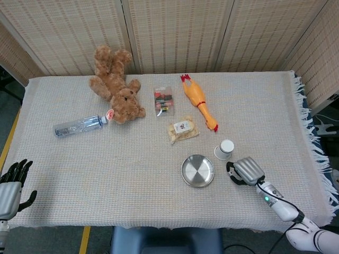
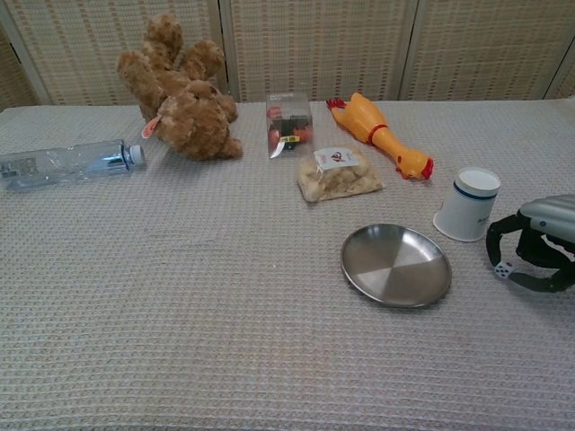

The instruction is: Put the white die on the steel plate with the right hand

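Left hand (image 1: 10, 185) sits off the near left corner of the counter (image 1: 106, 169), fingers spread and holding nothing; I see it only from the head camera. Going rightward, I pass a clear plastic bottle (image 2: 63, 162) lying on its side, then a brown teddy bear (image 2: 180, 94) sprawled near the back edge, its tag just beside the bottle cap. Next comes a small clear box (image 2: 288, 121) with red and dark contents, and in front of it a bag of snacks (image 2: 340, 173). A rubber chicken (image 2: 382, 135) lies at an angle to the right of those.

Nearer to me, the steel plate (image 2: 395, 264) rests bare on the cloth. Just past its far right side stands a white paper cup (image 2: 468, 204), upside down by the look of it.

Furthest right, my right hand (image 2: 537, 248) is down at the counter, fingers curled in a hoop, and the white die (image 2: 504, 269) sits pinched at the fingertips (image 2: 496, 244), just to the right of the plate and apart from its rim. I cannot tell whether the die is clear of the cloth or touching it.
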Robot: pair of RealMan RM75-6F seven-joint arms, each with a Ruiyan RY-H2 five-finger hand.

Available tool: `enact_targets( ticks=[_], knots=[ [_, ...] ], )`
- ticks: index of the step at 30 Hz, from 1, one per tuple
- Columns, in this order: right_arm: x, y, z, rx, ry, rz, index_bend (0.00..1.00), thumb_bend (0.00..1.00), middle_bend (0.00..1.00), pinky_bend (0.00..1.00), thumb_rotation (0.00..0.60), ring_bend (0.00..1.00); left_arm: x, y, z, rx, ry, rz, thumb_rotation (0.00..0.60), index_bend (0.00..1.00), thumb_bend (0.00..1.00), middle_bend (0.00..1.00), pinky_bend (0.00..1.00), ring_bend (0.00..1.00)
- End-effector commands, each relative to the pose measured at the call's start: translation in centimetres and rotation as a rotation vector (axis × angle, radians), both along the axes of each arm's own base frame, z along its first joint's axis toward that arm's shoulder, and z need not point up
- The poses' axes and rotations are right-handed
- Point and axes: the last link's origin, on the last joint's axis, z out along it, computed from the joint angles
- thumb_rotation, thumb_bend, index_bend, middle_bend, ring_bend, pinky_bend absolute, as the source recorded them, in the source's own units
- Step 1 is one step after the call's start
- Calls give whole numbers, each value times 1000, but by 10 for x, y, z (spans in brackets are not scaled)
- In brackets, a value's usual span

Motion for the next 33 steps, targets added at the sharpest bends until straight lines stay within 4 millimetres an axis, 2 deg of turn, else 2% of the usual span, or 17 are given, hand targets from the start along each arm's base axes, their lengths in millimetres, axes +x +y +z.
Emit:
enact_targets(
  ticks=[1, 8, 14, 23, 26, 28, 31, 33],
  knots=[
    [2, 0, 1, -8, -14, 3, 620, 349, 899, 1000, 600, 774, 0, 0, 0, 0, 0, 0, 600, 0, 354, 23, 210, 17],
    [21, -3, 6, -30, -75, 51, 639, 353, 899, 1000, 600, 775, 0, 0, 0, -1, 2, 0, 600, 0, 354, 23, 211, 17],
    [41, -6, 9, -27, -118, 94, 641, 423, 899, 1000, 600, 775, 0, 0, 0, -1, 0, 1, 600, 0, 355, 23, 210, 16],
    [61, -12, -9, 29, -153, 106, 645, 437, 899, 1000, 600, 775, -1, 0, 1, 2, -3, 1, 600, 0, 354, 23, 210, 16],
    [62, -15, -15, 42, -155, 101, 602, 436, 899, 1000, 600, 774, -1, 0, 1, 6, -4, 3, 600, 0, 354, 23, 210, 16],
    [62, -16, -18, 44, -162, 101, 548, 395, 899, 1000, 600, 771, -1, 0, 2, 8, -5, 3, 600, 0, 355, 23, 210, 17],
    [62, -17, -18, 38, -180, 104, 482, 243, 899, 1000, 600, 761, -1, 0, 3, 10, -7, 3, 600, 0, 356, 22, 210, 16],
    [62, -17, -16, 29, -200, 110, 445, 176, 899, 1000, 600, 756, -1, 1, 3, 11, -7, 3, 600, 0, 356, 23, 210, 16]
  ],
)
